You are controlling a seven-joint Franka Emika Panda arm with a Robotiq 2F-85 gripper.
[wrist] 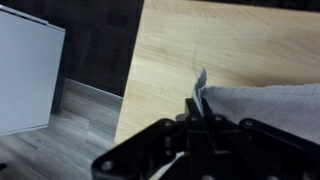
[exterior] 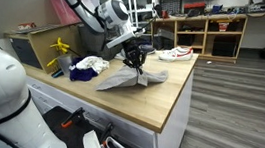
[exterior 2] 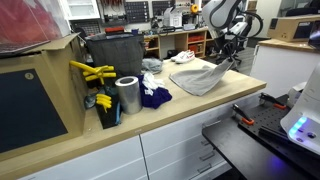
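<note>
Pinching a raised edge of the grey towel (wrist: 262, 100) with the gripper (wrist: 197, 104), shutting nearly all the way on the thin fold and showing no gap in the wrist view; lifting that edge well above the wooden counter (exterior: 164, 108) while leaving the rest draping down and lying spread on the top, close to the counter's open end, in both exterior views; judging the towel as soft, light and limp, likely sagging and trailing rather than keeping any shape, probably not slipping much given the woven surface, and in no danger of breaking; judging an edge or corner as the best place for taking hold, gathering enough thickness for a firm bite, and avoiding the flat middle for fear of scraping the wood and catching only a thin layer; turning to containers: seeing a dark bin (exterior 2: 112, 50) standing at the back of the counter, well apart from the towel, without being able to tell its contents; noting a silver can (exterior 2: 127, 95) beside yellow objects (exterior 2: 90, 72), also hiding its inside; noting a blue cloth (exterior 2: 155, 97) and a white cloth (exterior: 91, 63) lying loose between those and the towel, in no container; spotting a white shoe (exterior: 178, 54) resting on the counter beyond the gripper, and open shelves (exterior: 210, 33) behind, holding small items too blurred for naming.
</note>
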